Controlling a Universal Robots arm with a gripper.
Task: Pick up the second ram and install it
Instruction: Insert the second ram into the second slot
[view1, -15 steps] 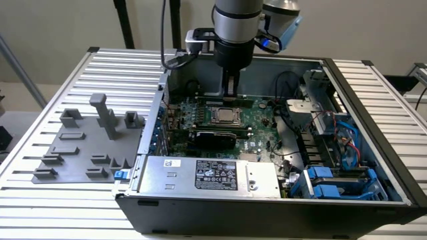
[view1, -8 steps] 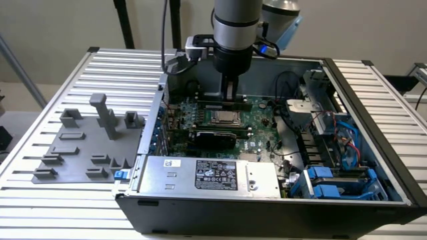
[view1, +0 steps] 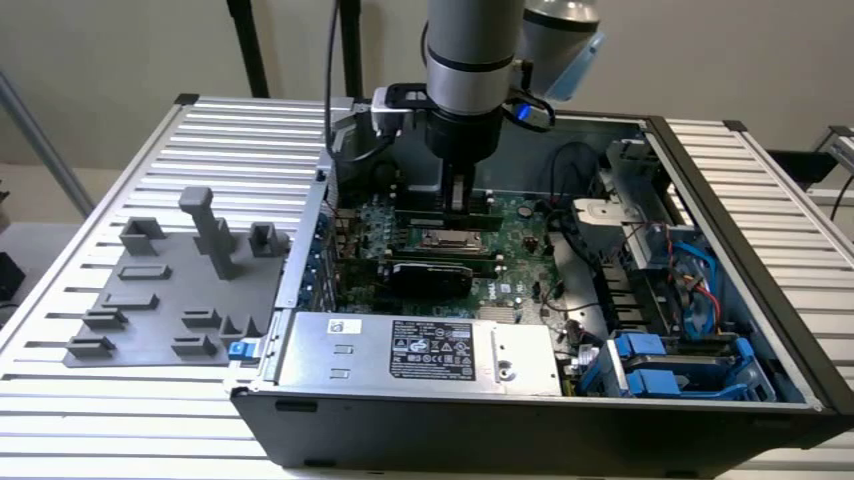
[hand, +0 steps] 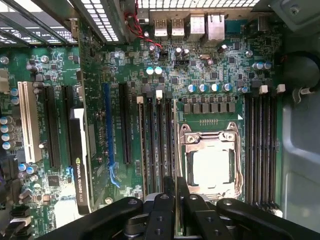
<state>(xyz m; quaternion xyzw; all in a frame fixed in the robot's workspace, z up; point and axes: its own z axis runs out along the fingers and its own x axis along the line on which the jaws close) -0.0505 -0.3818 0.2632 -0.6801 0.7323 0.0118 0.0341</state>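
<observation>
second ram (hand: 166, 150) edge-on (not yet slotted), gripper (hand: 176, 187) pinching it

Silver-grey tubular arm (view1: 470, 50), blue joint cap, black pincer (hand: 176, 200), black cables.

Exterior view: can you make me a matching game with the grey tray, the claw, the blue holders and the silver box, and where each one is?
Things:
1. grey tray
2. claw
3. blue holders
4. silver box with a label

Places:
A. low over the green motherboard
B. inside the case, along its near wall
C. on the slatted table, at the exterior view's left of the case
D. in the case's corner at the exterior view's lower right

Pairs: 1-C, 2-A, 3-D, 4-B
</observation>
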